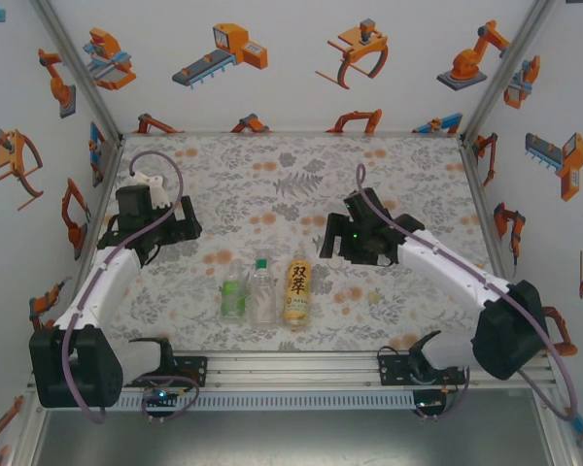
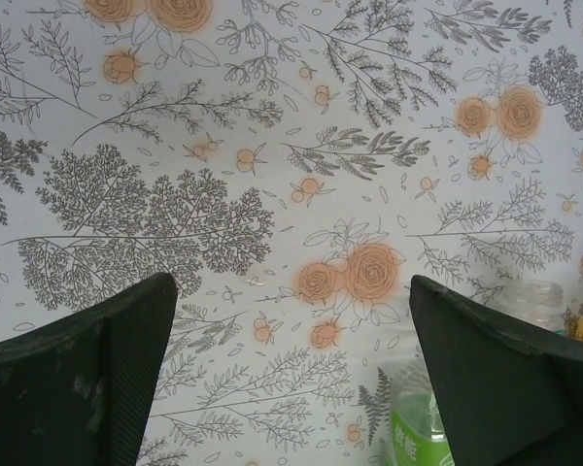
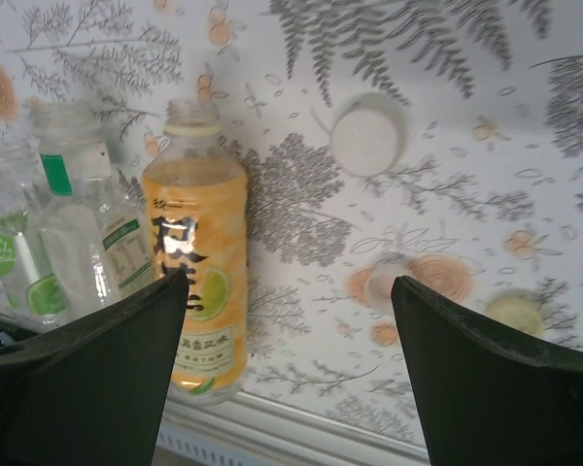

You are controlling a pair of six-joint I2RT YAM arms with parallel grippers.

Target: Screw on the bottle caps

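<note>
Right wrist first: fingers [image 3: 126,359] spread wide, pinching nothing, right gripper [image 3: 290,282] hovering off to the right of the amber bottle [image 3: 194,272]. Lying on its side with neck uncapped, presumably so a cap can go on it. Further right of that bottle, lying loose and flat: white cap [image 3: 366,136] up by neck height, what looks like a pale cap [image 3: 389,282] level with the label, yellowish cap [image 3: 515,313] furthest out. Probably left there for picking; no cap on the amber bottle yet. Left of the amber bottle, packed close: clear bottle [image 3: 78,223], then green bottle [image 3: 10,262]. Left gripper [image 2: 291,286] likewise spread and empty, well left of the amber bottle, likely waiting to steady one. Underneath, floral-print tablecloth [image 1: 301,165]; around, white walls [image 1: 272,97] with orange robot stickers [image 1: 223,53].
</note>
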